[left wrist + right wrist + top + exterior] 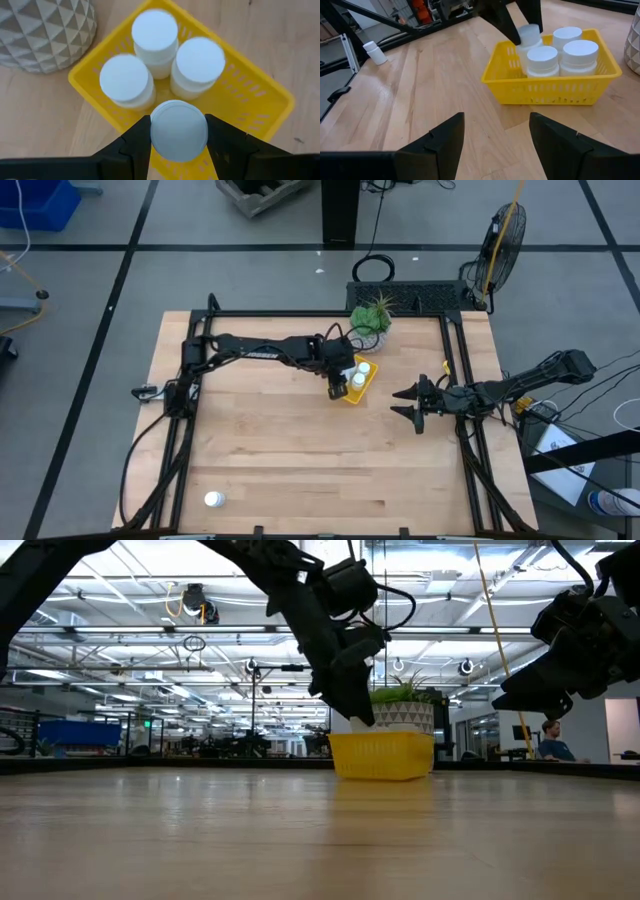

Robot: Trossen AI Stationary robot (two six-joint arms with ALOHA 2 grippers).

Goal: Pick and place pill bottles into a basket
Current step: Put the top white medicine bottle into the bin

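Note:
The yellow basket (358, 383) stands on the table in front of the plant pot. Three white pill bottles (154, 37) (126, 80) (199, 62) stand upright in it. My left gripper (178, 125) reaches in from the table's left and is shut on a fourth pill bottle (178, 134) at the basket's left end, also seen as the held bottle (529, 34) in the right wrist view. Another pill bottle (213, 499) stands upright on the table near the front left corner. My right gripper (412, 402) hangs open to the right of the basket, with nothing between its fingers. My left gripper pinches the bottle between its two fingers, one on each side at the cap (155, 131). The fingers slant down from the table's left. The bottle is upright, its lower part inside the basket (520, 50); whether its bottom rests on the basket's floor I cannot tell.
A pale patterned pot (45, 30) with a spiky green plant (372, 318) stands just behind the basket. Black frame rails (462, 380) run along the table's left, right and far sides. Bare wood lies between the basket and the near edge.

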